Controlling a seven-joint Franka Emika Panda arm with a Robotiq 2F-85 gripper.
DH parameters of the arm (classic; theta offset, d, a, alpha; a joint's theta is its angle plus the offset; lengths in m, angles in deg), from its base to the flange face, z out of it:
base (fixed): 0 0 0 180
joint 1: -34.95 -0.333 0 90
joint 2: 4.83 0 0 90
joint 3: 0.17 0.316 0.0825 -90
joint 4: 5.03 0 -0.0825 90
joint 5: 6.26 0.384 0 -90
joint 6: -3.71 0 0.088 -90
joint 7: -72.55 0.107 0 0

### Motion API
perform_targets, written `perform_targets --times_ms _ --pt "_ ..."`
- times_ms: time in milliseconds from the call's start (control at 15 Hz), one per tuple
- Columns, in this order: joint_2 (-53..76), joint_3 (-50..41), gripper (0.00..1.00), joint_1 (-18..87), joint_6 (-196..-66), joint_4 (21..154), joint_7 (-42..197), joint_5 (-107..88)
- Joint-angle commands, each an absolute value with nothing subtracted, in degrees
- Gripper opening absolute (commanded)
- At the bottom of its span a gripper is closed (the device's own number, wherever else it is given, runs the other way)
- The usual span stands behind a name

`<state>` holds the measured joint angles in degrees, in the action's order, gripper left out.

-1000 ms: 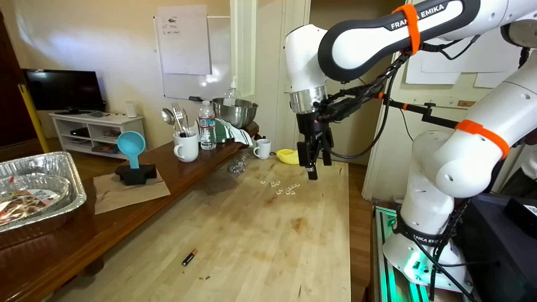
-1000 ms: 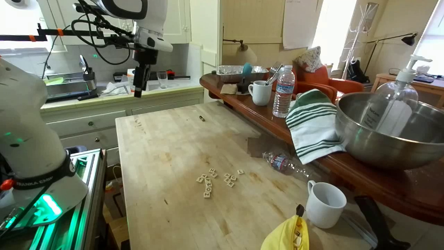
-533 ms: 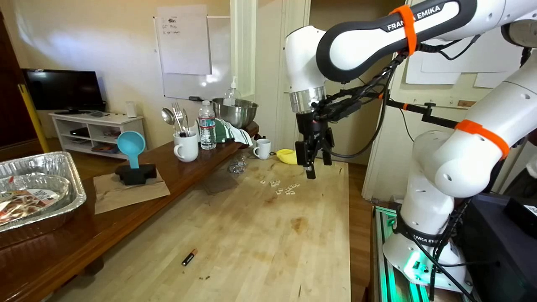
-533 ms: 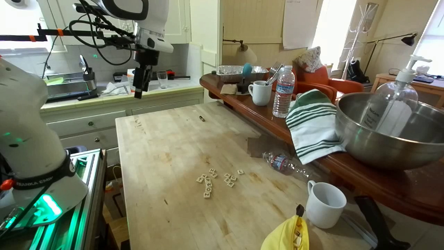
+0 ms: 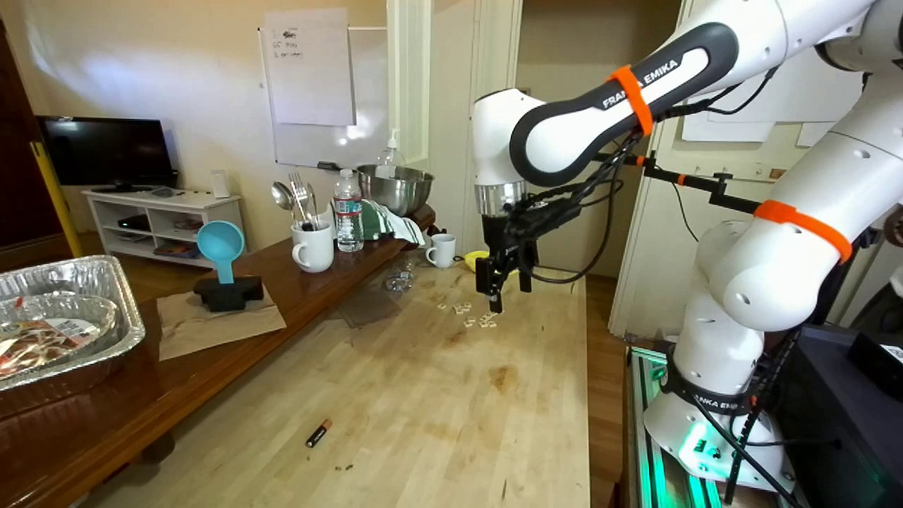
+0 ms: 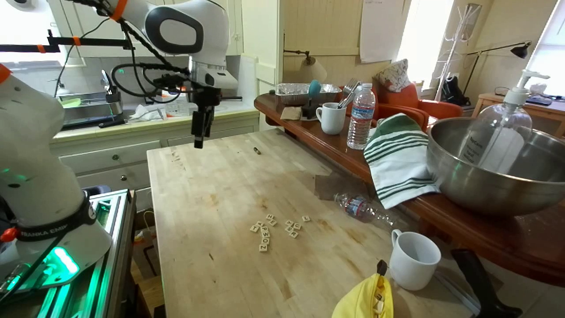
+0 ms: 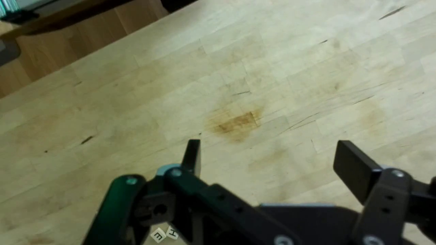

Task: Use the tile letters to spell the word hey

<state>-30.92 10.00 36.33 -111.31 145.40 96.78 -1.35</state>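
Note:
Several tile letters lie flat on the wooden table. In an exterior view an H tile (image 6: 270, 217) and another tile (image 6: 273, 222) touch. A Y tile (image 6: 289, 223) sits in a cluster with an R tile (image 6: 293, 234), and W (image 6: 265, 234), O (image 6: 265, 240) and N (image 6: 263, 248) tiles run in a line. In the wrist view an E tile (image 7: 158, 234) and an H tile (image 7: 172, 232) peek out at the bottom, partly behind the finger linkage. My gripper (image 7: 267, 149) hangs well above the table, jaws wide apart, nothing between them; from outside, its fingers (image 5: 496, 305) overlap some tiles.
A yellow pouch (image 6: 363, 300), a white mug (image 6: 415, 260) and a lying plastic bottle (image 6: 362, 210) are on the table beyond the tiles. A battery (image 5: 319, 432) lies at the opposite end. A raised brown shelf (image 5: 282, 282) runs along one side, bearing a mug and a water bottle (image 5: 348, 212).
My arm has come down and swung sideways over the table within the last half second, leftward in one view and rightward in another. The jaws stay open and the tiles have not moved.

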Motion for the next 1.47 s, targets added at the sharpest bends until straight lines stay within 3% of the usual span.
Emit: perform_targets --times_ms 0,467,1400 --pt "-25.27 8.43 1.00 36.56 -119.50 146.39 89.57 -8.53" --pt "-16.54 2.46 1.00 38.59 -131.47 146.42 77.99 -18.24" --pt "-11.81 -0.64 1.00 39.49 -134.27 145.42 77.17 -19.05"
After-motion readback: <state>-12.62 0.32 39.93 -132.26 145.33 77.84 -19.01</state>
